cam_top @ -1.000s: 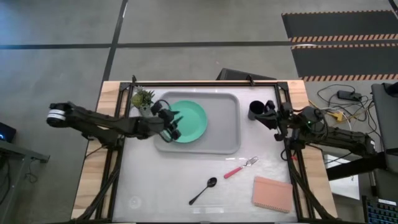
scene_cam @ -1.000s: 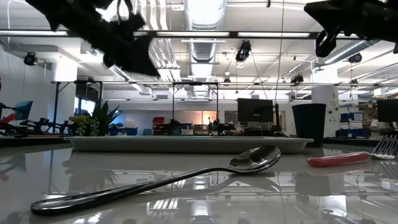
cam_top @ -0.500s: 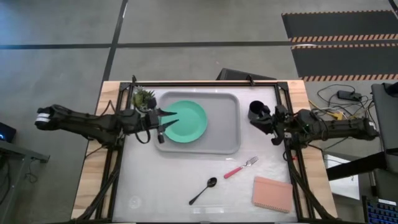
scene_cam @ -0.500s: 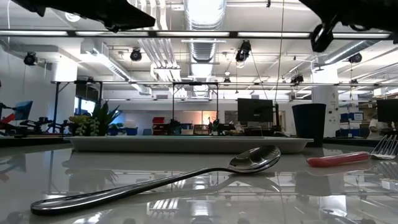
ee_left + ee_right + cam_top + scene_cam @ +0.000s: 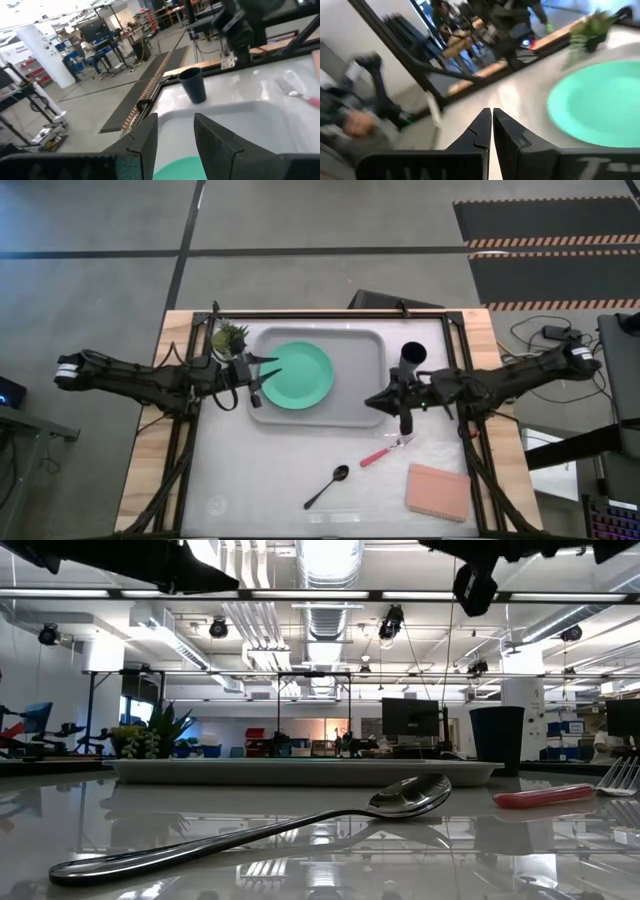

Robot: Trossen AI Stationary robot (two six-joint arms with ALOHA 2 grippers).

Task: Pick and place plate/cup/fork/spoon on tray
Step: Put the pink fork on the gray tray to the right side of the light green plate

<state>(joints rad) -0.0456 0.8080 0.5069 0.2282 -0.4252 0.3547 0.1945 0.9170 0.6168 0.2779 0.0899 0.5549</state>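
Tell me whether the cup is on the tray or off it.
Off. The cup stands upright on the table just beyond the tray's right rim; only the plate lies inside.

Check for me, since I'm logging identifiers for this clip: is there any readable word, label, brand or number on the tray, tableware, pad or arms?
None can be read.
The tray, plate, cup, fork, spoon and pink pad: no print visible.
Background signs in the left wrist view: too blurred to read.

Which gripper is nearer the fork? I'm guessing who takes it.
Right. The right gripper hangs high up, beyond the fork, over the tray's edge; the left gripper sits across the tray by the plate.
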